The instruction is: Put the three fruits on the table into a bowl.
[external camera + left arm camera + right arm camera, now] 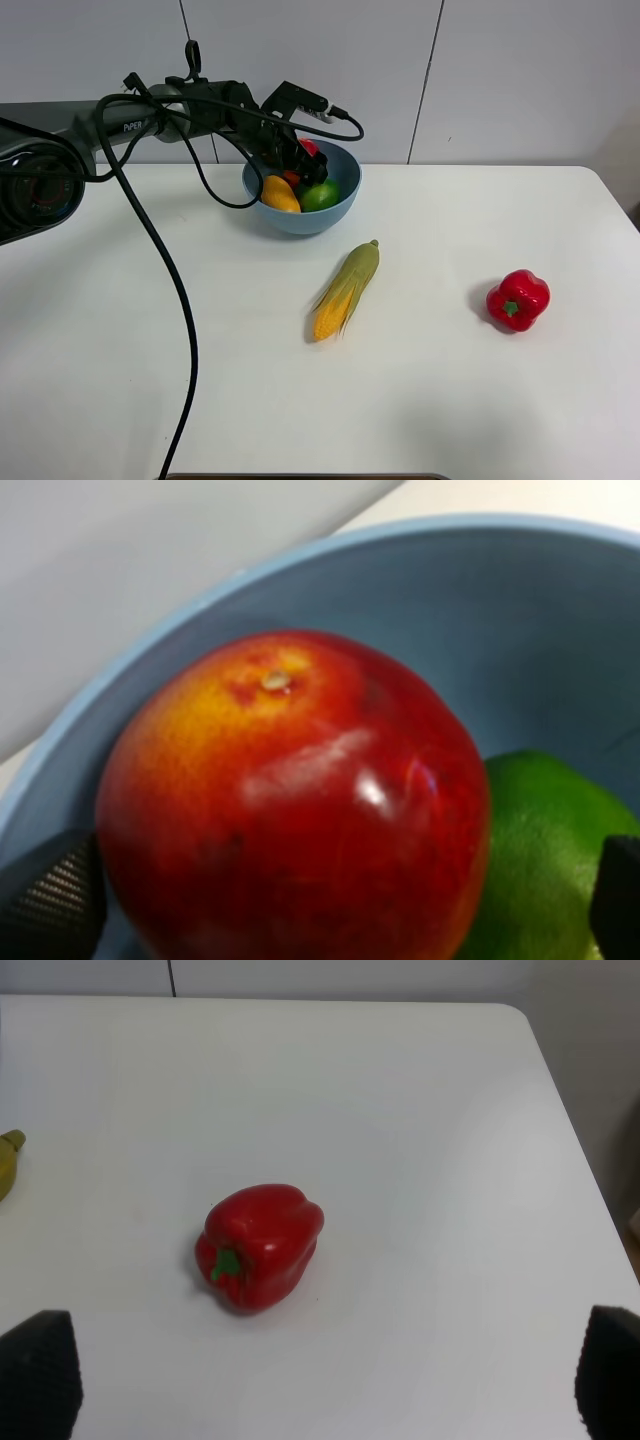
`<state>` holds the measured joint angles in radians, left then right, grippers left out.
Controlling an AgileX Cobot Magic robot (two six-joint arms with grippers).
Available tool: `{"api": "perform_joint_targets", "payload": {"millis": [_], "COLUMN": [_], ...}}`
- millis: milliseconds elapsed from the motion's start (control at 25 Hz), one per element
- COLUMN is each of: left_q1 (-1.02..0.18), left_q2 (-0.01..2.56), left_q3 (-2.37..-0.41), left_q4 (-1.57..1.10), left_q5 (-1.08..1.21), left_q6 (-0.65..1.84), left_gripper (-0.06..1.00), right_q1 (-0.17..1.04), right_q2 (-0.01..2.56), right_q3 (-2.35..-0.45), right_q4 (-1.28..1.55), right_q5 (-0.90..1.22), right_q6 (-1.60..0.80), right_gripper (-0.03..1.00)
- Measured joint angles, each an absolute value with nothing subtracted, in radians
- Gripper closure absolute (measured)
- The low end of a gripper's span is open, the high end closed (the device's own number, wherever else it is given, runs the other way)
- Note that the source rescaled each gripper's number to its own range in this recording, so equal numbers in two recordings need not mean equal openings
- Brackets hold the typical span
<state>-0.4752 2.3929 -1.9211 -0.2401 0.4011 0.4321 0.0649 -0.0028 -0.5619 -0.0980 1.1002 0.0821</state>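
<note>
one corn cob (346, 291) lies in its husk near the middle of the white bench (150, 400), just in front of the bowl (340, 205) and apart from it. one red pepper (518, 299) with a green stem sits well to the right, alone on open surface; the right wrist view shows it (261, 1245) on its side. a black cable (180, 300) from the left arm hangs across the left part of the bench down to the front edge.

one light-blue bowl stands at the back of the bench near the wall. three fruits are inside it: one mango (280, 193), one green lime (320, 195) and one red pomegranate (309, 147), largely hidden behind the arm in the high view. in the left wrist view the pomegranate (300, 800) rests against the lime (545, 860) inside the bowl (480, 610).

the left gripper (293, 160) is over the bowl, released, its jaws spread to either side of the pomegranate and not touching it. the right gripper (320, 1395) is released and grasps nothing; its two fingertips (38, 1375) stand wide apart above the bench (400, 1110).
</note>
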Motion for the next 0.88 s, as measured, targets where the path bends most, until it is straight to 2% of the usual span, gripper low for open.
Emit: {"api": "perform_joint_targets", "payload": {"millis": [480, 880], "left_q1": [-0.475, -0.475], "left_q2": [2.369, 2.183], "left_q3": [-1.921, -1.921], "left_q4": [-0.234, -0.190], "left_q5": [0.422, 0.526], "left_q6": [0.434, 0.431], "left_gripper": [-0.04, -0.04], "right_q1": [0.065, 0.065], "right_q2": [-0.003, -0.003], "right_q3": [-0.562, -0.562], "right_q4": [-0.098, -0.098], "right_q5": [1.100, 1.100], "right_q6": [0.082, 0.082], "right_gripper": [-0.03, -0.03]}}
